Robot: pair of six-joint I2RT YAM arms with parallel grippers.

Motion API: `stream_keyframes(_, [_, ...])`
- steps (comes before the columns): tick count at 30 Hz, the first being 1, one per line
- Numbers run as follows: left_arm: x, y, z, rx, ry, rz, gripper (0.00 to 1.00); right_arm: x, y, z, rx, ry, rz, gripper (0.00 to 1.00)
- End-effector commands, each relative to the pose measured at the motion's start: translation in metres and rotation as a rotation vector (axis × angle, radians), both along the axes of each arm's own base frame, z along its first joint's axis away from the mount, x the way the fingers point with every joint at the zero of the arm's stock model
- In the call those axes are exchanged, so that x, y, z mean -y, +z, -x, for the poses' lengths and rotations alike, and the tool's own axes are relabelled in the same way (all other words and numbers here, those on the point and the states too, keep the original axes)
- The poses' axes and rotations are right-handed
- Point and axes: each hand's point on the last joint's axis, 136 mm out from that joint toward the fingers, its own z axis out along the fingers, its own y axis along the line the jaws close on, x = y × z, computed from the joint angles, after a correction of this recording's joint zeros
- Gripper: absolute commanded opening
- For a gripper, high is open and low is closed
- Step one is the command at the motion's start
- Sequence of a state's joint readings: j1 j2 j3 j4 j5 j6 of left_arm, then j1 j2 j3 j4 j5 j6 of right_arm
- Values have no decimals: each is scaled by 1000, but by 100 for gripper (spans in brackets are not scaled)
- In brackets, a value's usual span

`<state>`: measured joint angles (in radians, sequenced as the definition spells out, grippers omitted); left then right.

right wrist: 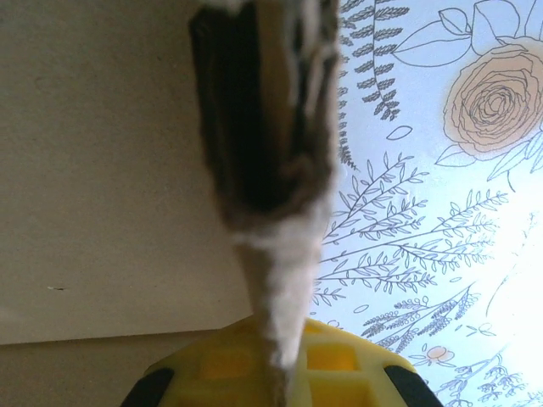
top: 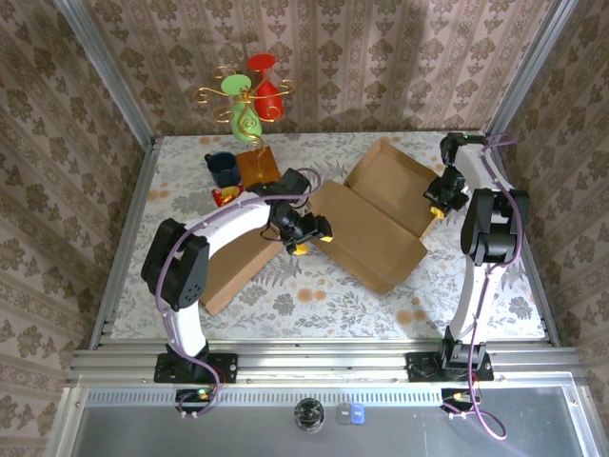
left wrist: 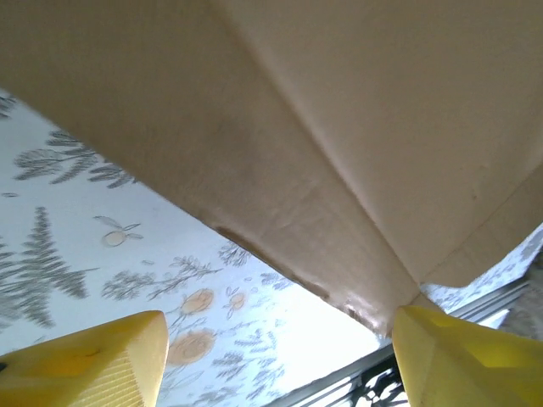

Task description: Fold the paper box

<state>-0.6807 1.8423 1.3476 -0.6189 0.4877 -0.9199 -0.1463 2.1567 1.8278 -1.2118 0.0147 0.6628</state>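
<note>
Top view: the unfolded paper box (top: 381, 224) is seen mid-tabletop (top: 314, 295), with the left gripper (top: 312, 244) at its left edge and the right gripper (top: 440, 209) at its right wall; patterned wallpaper (top: 381, 57) is seen behind.
Left wrist: the jaws are spread wide under a cardboard flap, one fingertip (left wrist: 450, 356) touching it.
Right wrist: a cardboard edge is pinched in closed jaws.

Cardboard box (left wrist: 339, 127) across upper frame, crease slanting toward lower right. Flowered tablecloth (left wrist: 127, 237) at left and below. Left gripper (left wrist: 280, 360) spread wide, yellow fingertips (left wrist: 93, 365) in lower corners.
</note>
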Motion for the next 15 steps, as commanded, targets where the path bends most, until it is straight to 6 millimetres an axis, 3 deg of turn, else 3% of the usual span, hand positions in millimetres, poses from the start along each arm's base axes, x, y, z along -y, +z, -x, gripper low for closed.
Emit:
stream_keyframes(1, [27,15,-14,34,102,177,71,6,-31,4,-62,-44,-23,0])
stream_keyframes(10, [50,4,-35,140,192,282,69,8,-37,5,-77,-50,-51,0])
stream_keyframes(15, [57,4,-41,167,202,316,54,9,-37,5,-72,-55,-55,0])
